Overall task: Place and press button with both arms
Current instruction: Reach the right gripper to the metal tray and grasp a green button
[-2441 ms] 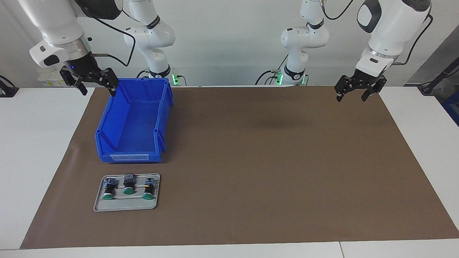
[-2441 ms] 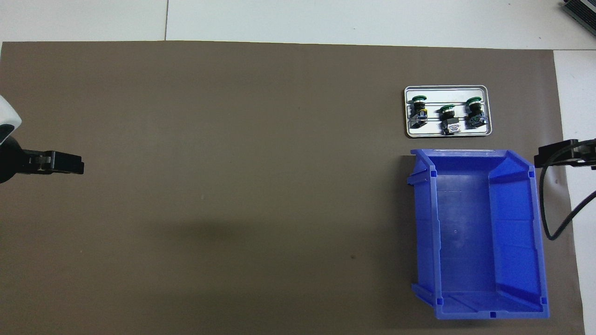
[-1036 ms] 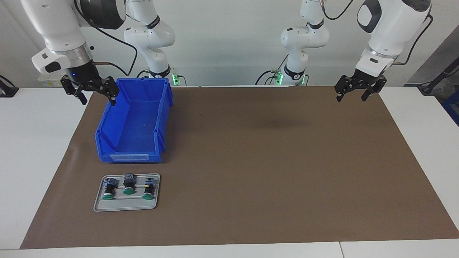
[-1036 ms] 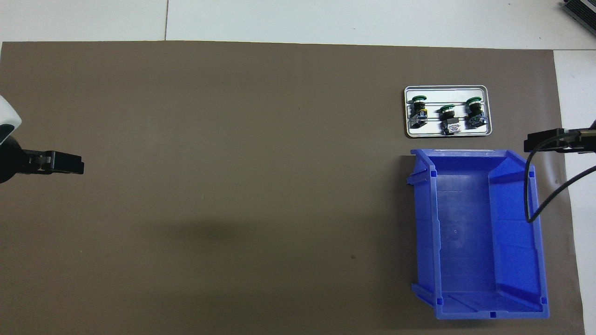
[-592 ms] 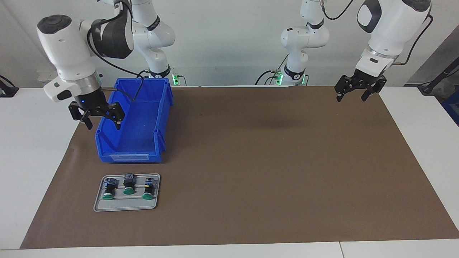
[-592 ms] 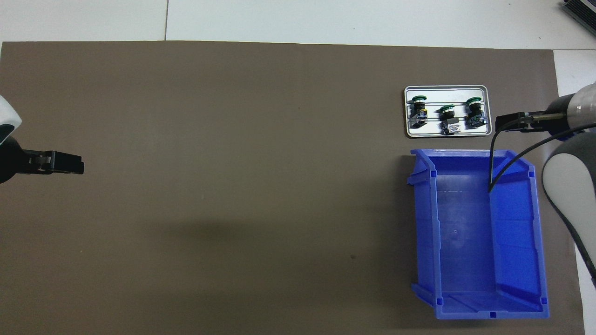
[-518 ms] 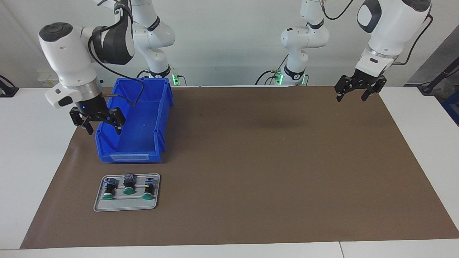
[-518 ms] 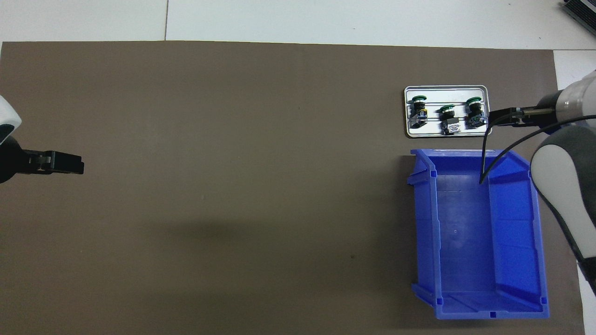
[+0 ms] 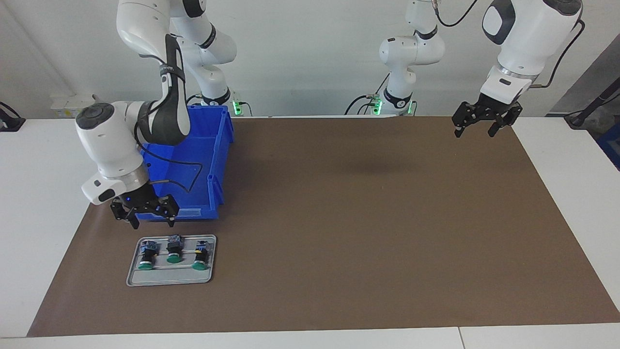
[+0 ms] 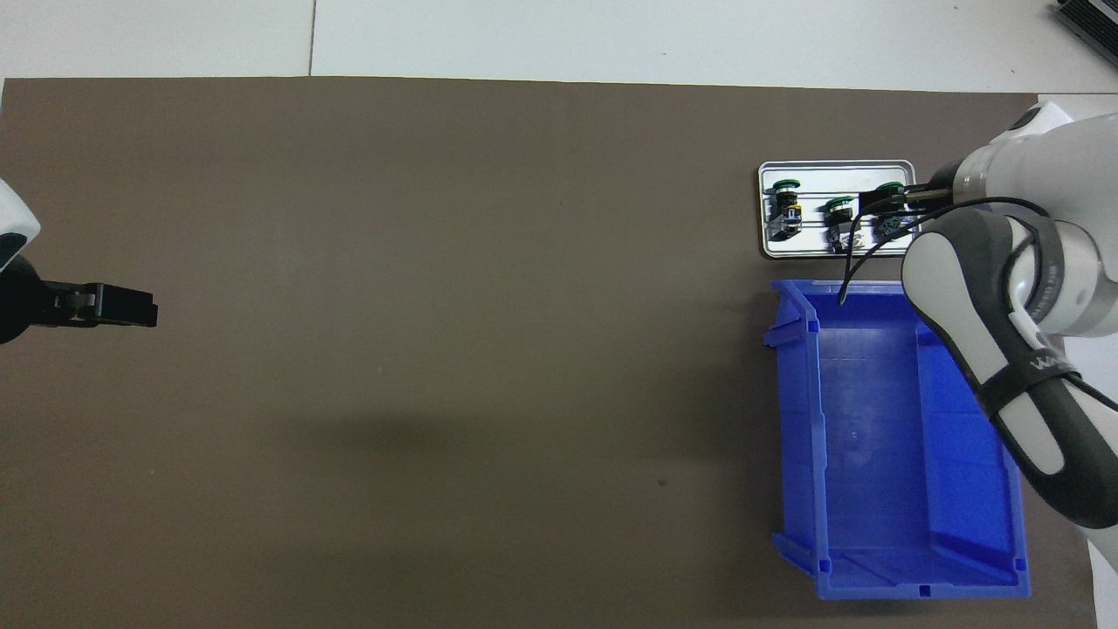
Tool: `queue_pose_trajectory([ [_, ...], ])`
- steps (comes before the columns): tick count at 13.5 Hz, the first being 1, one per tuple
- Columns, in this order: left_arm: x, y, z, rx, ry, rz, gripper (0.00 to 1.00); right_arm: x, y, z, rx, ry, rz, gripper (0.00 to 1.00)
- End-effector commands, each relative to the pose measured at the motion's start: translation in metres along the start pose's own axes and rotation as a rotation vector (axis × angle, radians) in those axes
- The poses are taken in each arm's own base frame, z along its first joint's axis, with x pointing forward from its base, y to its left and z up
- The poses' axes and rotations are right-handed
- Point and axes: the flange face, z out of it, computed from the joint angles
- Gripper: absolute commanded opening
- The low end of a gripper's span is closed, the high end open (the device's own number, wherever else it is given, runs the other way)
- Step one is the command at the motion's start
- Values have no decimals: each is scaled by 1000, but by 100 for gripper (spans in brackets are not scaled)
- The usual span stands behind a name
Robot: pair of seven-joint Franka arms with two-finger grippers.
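Three green-capped buttons lie on their sides in a grey tray (image 9: 169, 277) (image 10: 838, 251): one button (image 9: 147, 256) (image 10: 785, 210) toward the table's middle, another button (image 9: 173, 250) (image 10: 841, 225) in the centre, and a third button (image 9: 199, 255) (image 10: 889, 225) partly under my hand in the overhead view. My right gripper (image 9: 151, 223) (image 10: 873, 203) hangs open in the air above the tray, touching no button and holding nothing. My left gripper (image 9: 474, 132) (image 10: 113, 306) waits open and empty in the air over the mat at the left arm's end.
An empty blue bin (image 9: 220, 145) (image 10: 799, 419) stands just nearer to the robots than the tray, with the right arm reaching over it. A brown mat (image 9: 363, 218) covers the table, with white table edge around it.
The right arm has swung out over the bin and come down above the tray. Its gripper stays open. The left arm has not moved.
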Motion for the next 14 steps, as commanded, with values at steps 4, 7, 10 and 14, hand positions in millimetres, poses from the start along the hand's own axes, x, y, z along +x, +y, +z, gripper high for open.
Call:
queue_pose_trajectory([
  [4, -9, -3, -1, 17, 7, 9, 100, -1, -4, 67, 20, -31, -129, 100],
  [7, -9, -3, -1, 17, 7, 9, 100, -5, -5, 84, 23, -54, -139, 95],
  [10, -9, -3, -1, 17, 7, 9, 100, -6, -9, 87, 25, -58, -137, 85],
  [14, -9, -3, -1, 17, 7, 9, 100, -10, -8, 102, 40, -56, -111, 55],
])
